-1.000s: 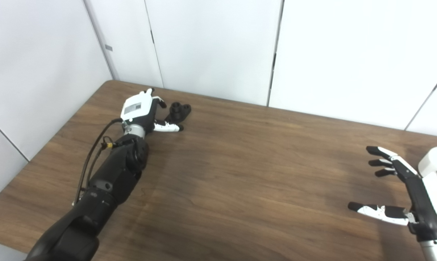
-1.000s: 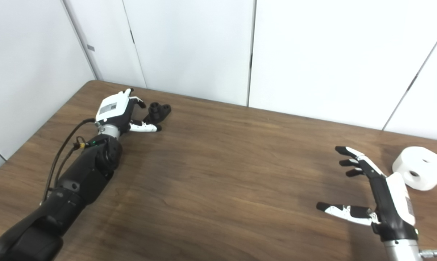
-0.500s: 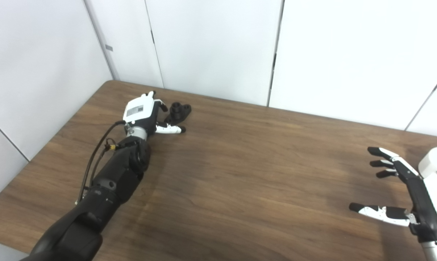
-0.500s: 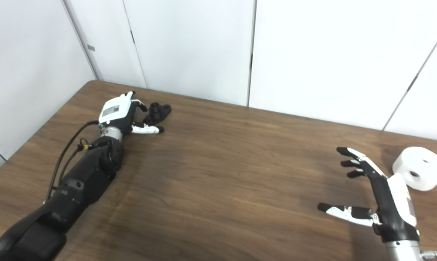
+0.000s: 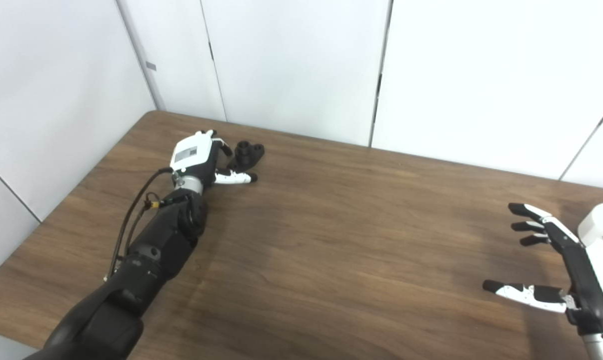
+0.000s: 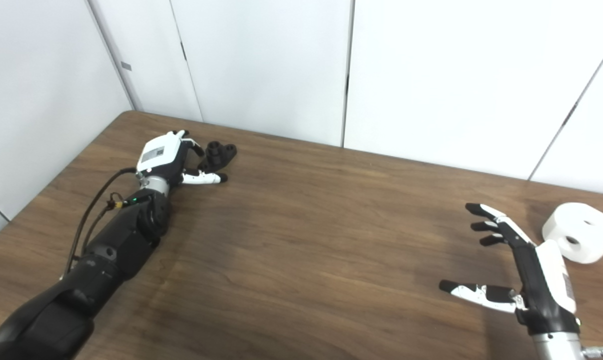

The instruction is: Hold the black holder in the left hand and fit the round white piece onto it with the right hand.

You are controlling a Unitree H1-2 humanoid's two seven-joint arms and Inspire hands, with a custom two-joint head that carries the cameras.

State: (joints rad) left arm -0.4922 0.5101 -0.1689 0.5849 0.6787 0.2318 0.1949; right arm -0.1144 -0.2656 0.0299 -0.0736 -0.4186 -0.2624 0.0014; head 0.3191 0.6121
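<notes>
The black holder point(image 5: 247, 153) lies on the brown table at the far left, near the back edge. My left hand point(image 5: 201, 159) rests just to its left, open, with the thumb stretched along the table below the holder and the fingers beside it; nothing is gripped. The round white piece point(image 6: 579, 232), a thick ring with a centre hole, sits at the far right. My right hand point(image 6: 519, 272) hovers open to the left of it, fingers spread, apart from it.
The wooden table point(image 5: 331, 235) runs to white wall panels point(image 5: 291, 65) along its back edge and left side. A black cable point(image 5: 131, 215) loops along my left forearm.
My left hand has crept a little back and right, closer to the black holder. The right hand has barely shifted.
</notes>
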